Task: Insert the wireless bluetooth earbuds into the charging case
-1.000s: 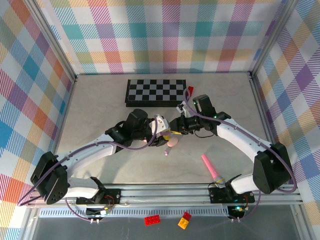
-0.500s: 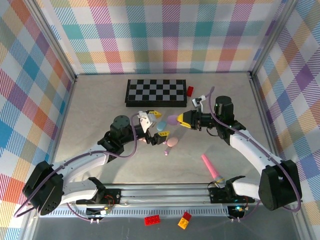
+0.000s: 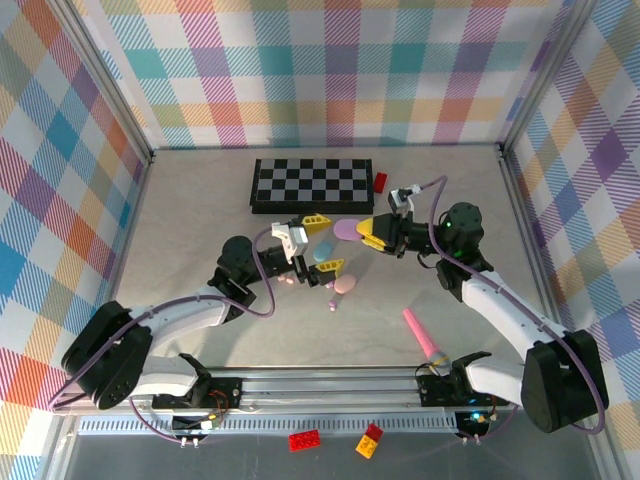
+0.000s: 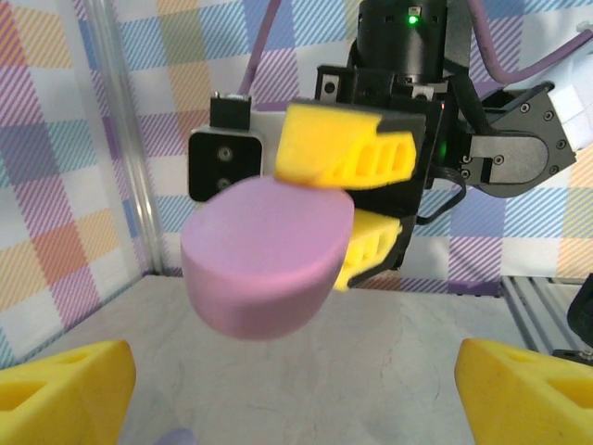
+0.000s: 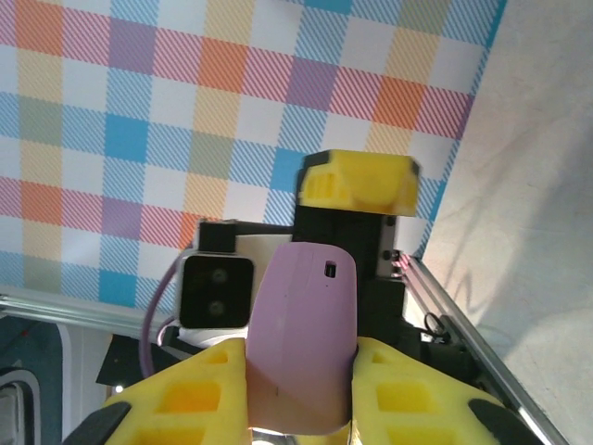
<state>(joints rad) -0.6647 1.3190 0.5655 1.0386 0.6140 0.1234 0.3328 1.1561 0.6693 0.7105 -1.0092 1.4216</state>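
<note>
Well, since a second ago the arms have drawn apart and the left claw has spread wide and empty, with a single teal oval piece showing between its fingers. Just nearer lie one pink oval case and two tiny lilac earbuds, mid-table. The right claw pinches the one lilac charging case aloft. One pink stick lies toward the near right corner.
</note>
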